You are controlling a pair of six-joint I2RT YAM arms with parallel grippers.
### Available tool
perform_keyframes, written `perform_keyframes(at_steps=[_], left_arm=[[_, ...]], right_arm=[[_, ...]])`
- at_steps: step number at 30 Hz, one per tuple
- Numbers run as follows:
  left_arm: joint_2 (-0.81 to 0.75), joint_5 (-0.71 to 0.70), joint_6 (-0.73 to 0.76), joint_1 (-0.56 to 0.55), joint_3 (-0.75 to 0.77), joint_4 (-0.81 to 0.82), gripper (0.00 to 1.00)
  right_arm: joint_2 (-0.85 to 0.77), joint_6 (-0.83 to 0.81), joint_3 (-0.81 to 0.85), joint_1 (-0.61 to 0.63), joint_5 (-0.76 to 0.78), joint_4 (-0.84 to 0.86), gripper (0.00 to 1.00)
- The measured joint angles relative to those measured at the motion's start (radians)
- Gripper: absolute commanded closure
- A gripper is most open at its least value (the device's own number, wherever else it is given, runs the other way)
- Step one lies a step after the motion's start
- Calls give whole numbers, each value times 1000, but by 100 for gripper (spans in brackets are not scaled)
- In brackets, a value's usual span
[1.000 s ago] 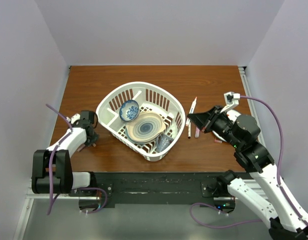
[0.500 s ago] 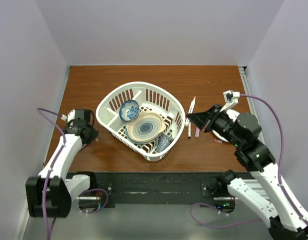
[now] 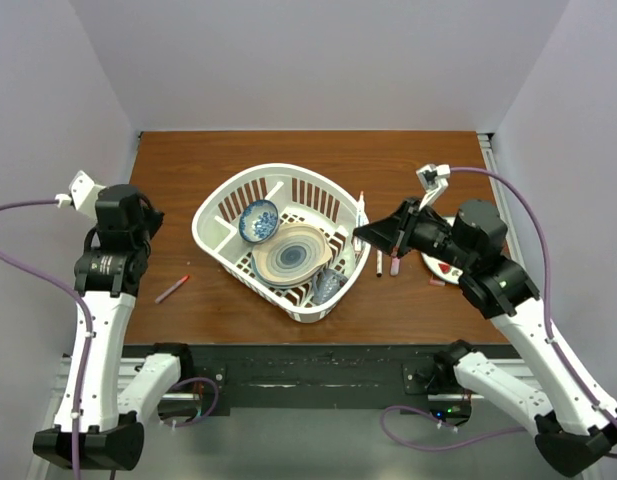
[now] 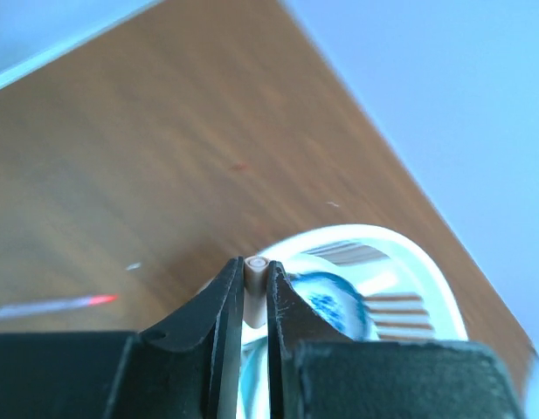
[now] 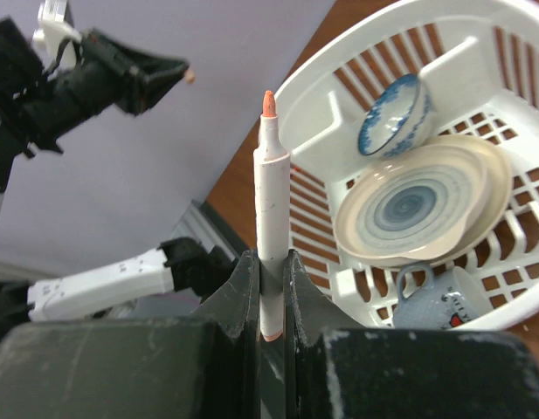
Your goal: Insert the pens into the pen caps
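Pen (image 5: pixel 272 201) stands tip-up, clamped in right gripper (image 5: pixel 269 258); left gripper (image 4: pixel 253 276) pinches cap (image 4: pixel 257 264) end-out.

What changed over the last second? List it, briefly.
The left hand rose off the table, gripping a pinkish cap and uncovering a red-tipped pen. The right hand swung left toward the basket, carrying its white pen. The basket and the two loose pens beside it stayed put.
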Motion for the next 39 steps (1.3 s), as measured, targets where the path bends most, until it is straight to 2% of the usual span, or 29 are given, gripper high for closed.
perform_keyframes(at_steps=[4, 9, 16, 20, 26, 39], left_arm=[[-2, 241, 111, 0, 1, 189, 100], [0, 589, 129, -20, -42, 468, 100], [57, 852, 27, -279, -164, 859, 100], [67, 914, -60, -353, -238, 1063, 100], [83, 941, -149, -395, -299, 1233, 100], [95, 937, -185, -449, -320, 1316, 100]], right_arm=[[51, -32, 14, 0, -101, 23, 100], [114, -26, 3, 11, -204, 118, 100], [232, -14, -9, 165, -213, 220, 100], [260, -3, -19, 227, -197, 285, 100], [275, 7, -21, 256, -166, 359, 100], [308, 19, -21, 275, -132, 395, 100]])
